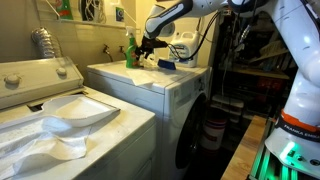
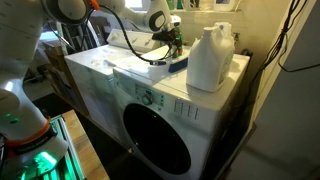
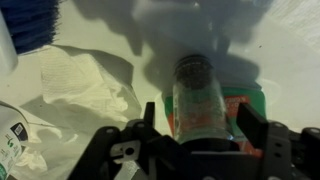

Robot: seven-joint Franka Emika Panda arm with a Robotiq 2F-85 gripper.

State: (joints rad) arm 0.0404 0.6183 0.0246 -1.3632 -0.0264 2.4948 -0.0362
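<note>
My gripper straddles the bottle at the far end of the dryer top. I can't tell whether its fingers actually press the bottle. With a loose hold, I judge it could slip and topple onto the cloth or knock the brush.
</note>
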